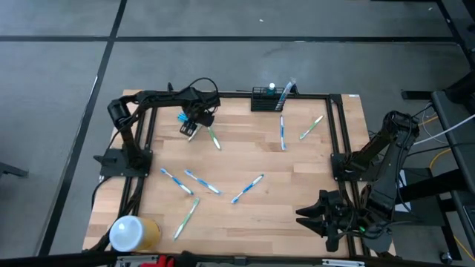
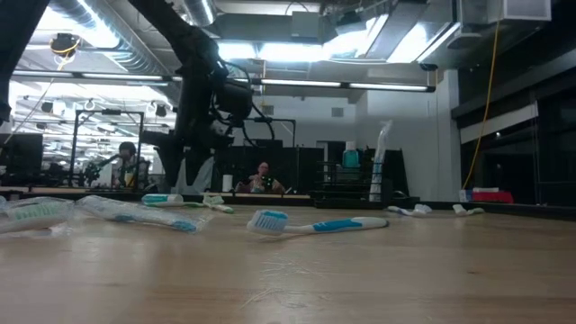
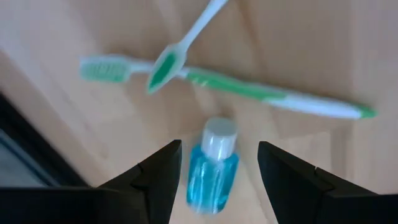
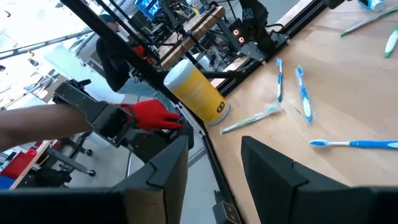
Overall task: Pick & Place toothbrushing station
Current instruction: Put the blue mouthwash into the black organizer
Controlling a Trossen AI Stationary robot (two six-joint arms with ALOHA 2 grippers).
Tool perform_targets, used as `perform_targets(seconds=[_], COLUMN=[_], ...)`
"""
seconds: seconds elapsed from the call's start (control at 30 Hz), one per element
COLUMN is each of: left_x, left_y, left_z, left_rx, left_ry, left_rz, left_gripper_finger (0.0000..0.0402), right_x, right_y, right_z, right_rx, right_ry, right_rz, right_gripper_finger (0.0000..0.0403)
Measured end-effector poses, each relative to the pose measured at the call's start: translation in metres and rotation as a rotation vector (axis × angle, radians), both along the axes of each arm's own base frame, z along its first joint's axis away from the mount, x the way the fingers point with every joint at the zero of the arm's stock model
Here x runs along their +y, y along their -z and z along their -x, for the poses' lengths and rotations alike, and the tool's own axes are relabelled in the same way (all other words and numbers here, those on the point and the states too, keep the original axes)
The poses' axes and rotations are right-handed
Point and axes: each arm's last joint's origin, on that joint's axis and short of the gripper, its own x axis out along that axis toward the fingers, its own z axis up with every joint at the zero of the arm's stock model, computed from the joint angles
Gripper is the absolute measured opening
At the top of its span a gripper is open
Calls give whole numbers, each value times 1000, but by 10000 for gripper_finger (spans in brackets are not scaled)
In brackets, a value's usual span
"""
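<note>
The toothbrushing station (image 1: 265,100), a small black rack, stands at the table's far edge, with a wrapped item sticking up from it; the low view shows the station (image 2: 346,191) far back. My left gripper (image 1: 190,129) points down at the far left, open, with its fingers on either side of a small blue bottle (image 3: 211,169) with a white cap that lies on the table. Two green toothbrushes (image 3: 249,90) lie crossed just beyond the bottle. My right gripper (image 4: 214,152) is held nearly level, part open with nothing in it, over the near right part of the table.
Several blue and green toothbrushes (image 1: 200,182) lie scattered over the wooden table, one of them close to the low camera (image 2: 315,223). A yellow cylinder with a white top (image 1: 133,232) lies at the near left corner. A black frame (image 1: 338,133) runs along the table's edges.
</note>
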Motion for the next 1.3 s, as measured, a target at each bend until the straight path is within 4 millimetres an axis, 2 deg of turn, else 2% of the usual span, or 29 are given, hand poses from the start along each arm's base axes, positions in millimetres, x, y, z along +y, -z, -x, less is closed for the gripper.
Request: perform_targets(seconds=[0.37,0.63,0.97,1.3], left_x=[9,17,17,19], left_y=[19,19,20,37], left_z=[-1,5,5,1], left_rx=[33,40,26,69], left_ry=[-31,-60,-61,-58], left_rz=[12,9,19,28], left_gripper_finger=[208,208,208,207], right_x=[1,4,5,6], right_y=[0,-1,-3,-3], right_z=[3,11,12,13], right_rx=[-6,-39,-50,-53], right_ry=[6,36,45,37], right_rz=[-24,-24,-31,-44], right_gripper_finger=[153,153,153,153])
